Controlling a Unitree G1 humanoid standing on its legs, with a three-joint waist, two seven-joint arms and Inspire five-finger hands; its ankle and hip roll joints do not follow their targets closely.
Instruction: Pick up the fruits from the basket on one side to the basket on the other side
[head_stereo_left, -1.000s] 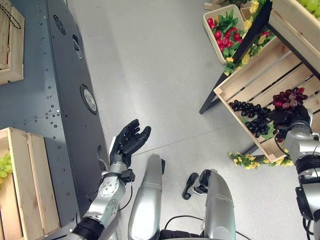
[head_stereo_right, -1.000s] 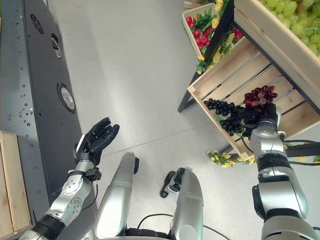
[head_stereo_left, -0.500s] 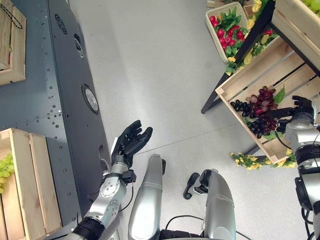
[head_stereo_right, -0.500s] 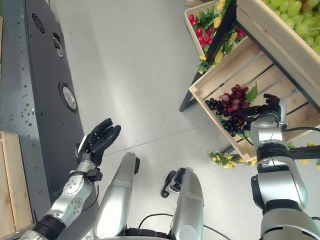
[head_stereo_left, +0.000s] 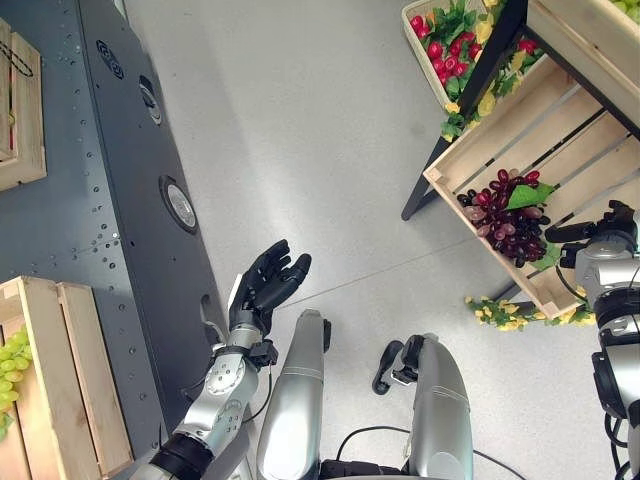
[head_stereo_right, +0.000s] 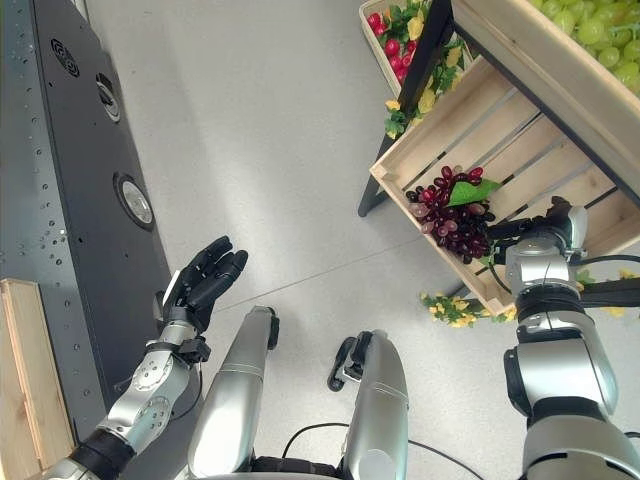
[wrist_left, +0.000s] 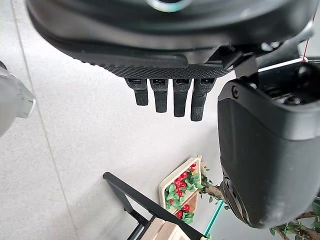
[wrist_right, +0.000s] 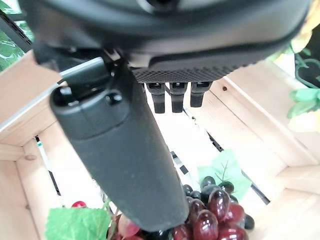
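Dark right hand open, empty, beside grapes.

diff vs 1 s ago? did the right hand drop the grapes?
Yes. The right hand was shut on the red grapes above the dark grapes in the wooden crate; it has let go, opened and drawn back toward the crate's near side. The red bunch now lies on the dark one. The left hand stayed open, raised and empty.
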